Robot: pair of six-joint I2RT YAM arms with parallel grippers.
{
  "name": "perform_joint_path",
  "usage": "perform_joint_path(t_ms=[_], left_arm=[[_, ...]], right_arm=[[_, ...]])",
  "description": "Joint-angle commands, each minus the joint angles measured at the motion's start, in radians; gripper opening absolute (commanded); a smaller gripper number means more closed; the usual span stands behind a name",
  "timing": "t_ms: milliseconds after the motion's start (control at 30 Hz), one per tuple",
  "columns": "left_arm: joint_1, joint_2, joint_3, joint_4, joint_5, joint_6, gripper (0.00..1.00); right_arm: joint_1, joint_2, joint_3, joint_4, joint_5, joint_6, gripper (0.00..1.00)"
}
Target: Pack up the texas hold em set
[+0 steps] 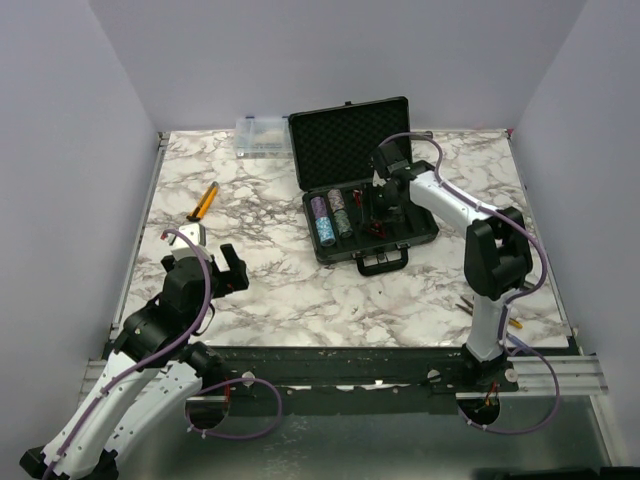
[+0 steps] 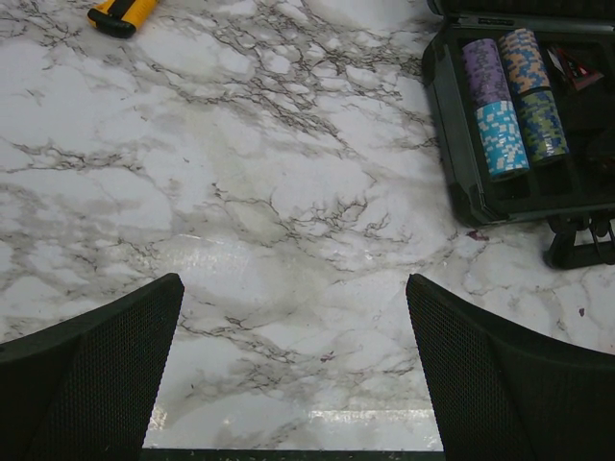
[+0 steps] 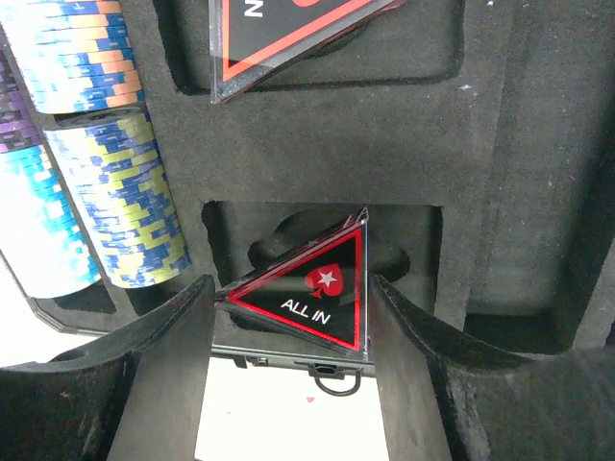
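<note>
Your right gripper (image 3: 293,293) holds the "ALL IN" triangle (image 3: 322,288) between its fingers, at a foam recess of the open briefcase (image 1: 365,190).
The briefcase lies at the far middle of the worktop (image 1: 260,290), lid up. Chip stacks (image 3: 106,182) fill the slots beside the recess, and the second triangle (image 3: 288,43) rests in another. Your left gripper (image 2: 293,307) hovers wide open above the marble.

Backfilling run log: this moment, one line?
right hand: holds ALL IN triangle at foam slot | left hand: open, over table | chip stacks: in case
</note>
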Motion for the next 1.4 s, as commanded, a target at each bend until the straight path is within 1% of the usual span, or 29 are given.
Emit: perform_joint_path(t_ms=[0, 233, 467, 500, 700, 867, 1200, 1367], left_arm=[[0.004, -0.013, -0.014, 0.003, -0.028, -0.006, 0.98], [0.004, -0.018, -0.014, 0.003, -0.028, -0.007, 0.98], [0.005, -0.018, -0.014, 0.003, -0.028, -0.009, 0.98], [0.004, -0.019, -0.014, 0.003, -0.028, -0.009, 0.98], [0.005, -0.025, -0.015, 0.003, -0.031, -0.013, 0.98], [0.004, -0.023, -0.016, 0.003, -0.031, -0.015, 0.98], [0.004, -0.001, -0.014, 0.003, -0.012, -0.014, 0.98], [0.004, 0.012, -0.011, 0.003, -0.008, -0.011, 0.98]], right_arm=[[0.011, 0.025, -0.019, 0.029, -0.014, -0.027, 0.01], [0.015, 0.028, -0.048, 0.051, 0.03, 0.011, 0.01], [0.015, 0.029, -0.037, 0.07, 0.071, 0.046, 0.01], [0.014, 0.027, -0.034, 0.072, 0.099, 0.05, 0.01], [0.015, -0.014, -0.049, 0.065, 0.113, 0.072, 0.01], [0.015, -0.038, -0.081, 0.098, 0.135, 0.089, 0.01], [0.015, 0.028, -0.025, 0.094, 0.146, 0.147, 0.01], [0.014, 0.022, -0.002, 0.102, 0.131, 0.119, 0.01]])
